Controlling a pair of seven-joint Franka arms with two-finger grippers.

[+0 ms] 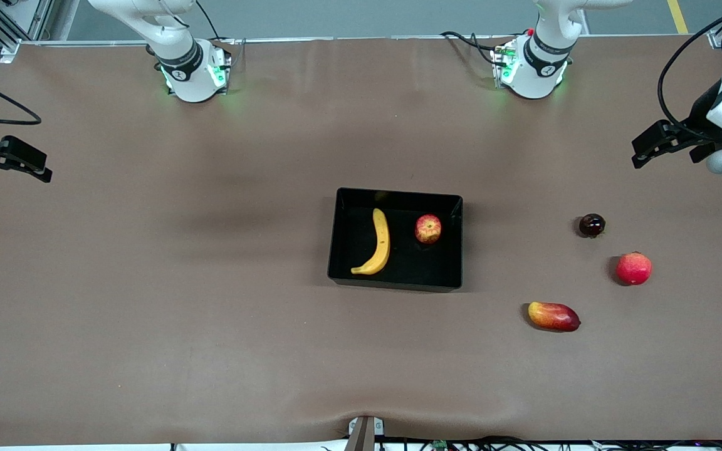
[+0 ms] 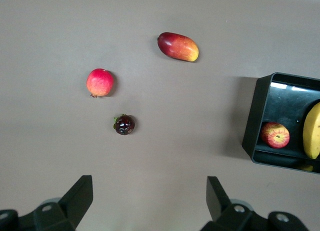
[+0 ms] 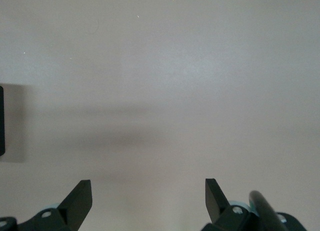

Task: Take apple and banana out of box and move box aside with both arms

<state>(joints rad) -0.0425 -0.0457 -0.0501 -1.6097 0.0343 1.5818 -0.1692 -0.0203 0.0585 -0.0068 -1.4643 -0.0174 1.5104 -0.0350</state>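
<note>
Front view: banana (image 1: 377, 252), apple (image 1: 428, 228) in box (image 1: 398, 282) (both hands open).

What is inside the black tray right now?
The black tray holds the banana and the streaked apple, lying apart. Nothing else shows inside; the floor beneath each fruit is covered.

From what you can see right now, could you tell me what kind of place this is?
Probably a robotics lab: two white arms bolted to a brown-covered table, loose cables along its edges, and toy-like fruit, a banana and apple, in a black tray.
</note>
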